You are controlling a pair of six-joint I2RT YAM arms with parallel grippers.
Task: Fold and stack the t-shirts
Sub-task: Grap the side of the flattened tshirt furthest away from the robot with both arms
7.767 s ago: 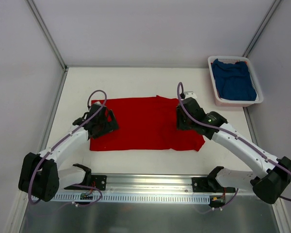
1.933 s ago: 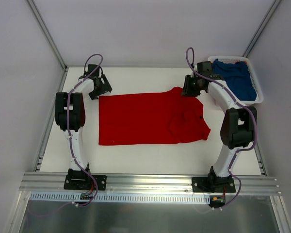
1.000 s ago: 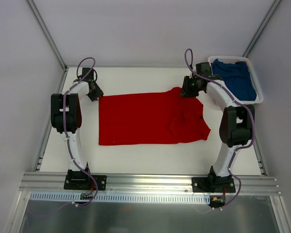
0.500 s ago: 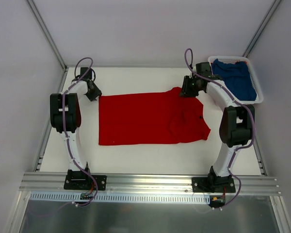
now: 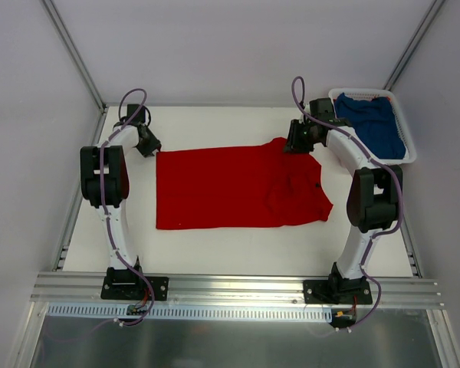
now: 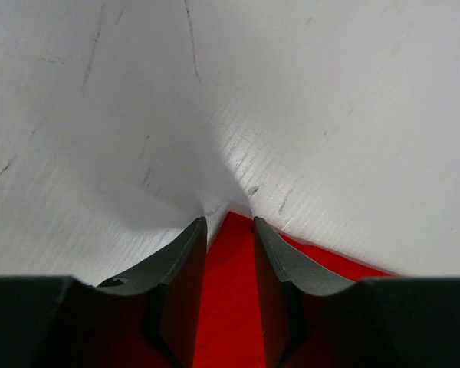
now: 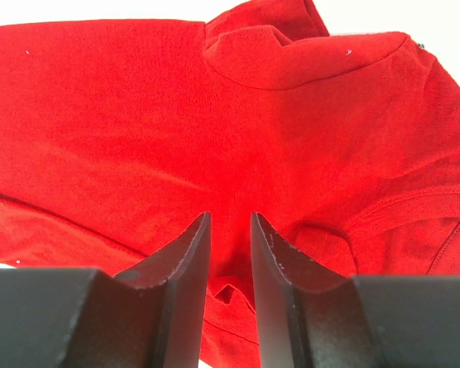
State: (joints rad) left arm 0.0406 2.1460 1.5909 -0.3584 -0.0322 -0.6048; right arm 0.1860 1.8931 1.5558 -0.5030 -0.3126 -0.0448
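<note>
Shirt, red [image 5: 234, 188], lies flat on my white surface [image 5: 215, 123]; left pincer [image 6: 230, 230] pinches its far-left corner, right pincer [image 7: 230, 226] hovers above its far-right edge; blue shirt [image 5: 372, 126] sits in the basket [image 5: 339, 138].

We see a white table [image 5: 215, 245] w/ a red t-shirt [image 5: 230, 188] spread flat mid-table, and a white slatted basket [image 5: 339, 130] at the far right corner holding a blue t-shirt [image 5: 374, 126].

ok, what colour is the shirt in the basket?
Deep blue shirt, plain, bunched inside the white basket. Only the top view shows it.
</note>
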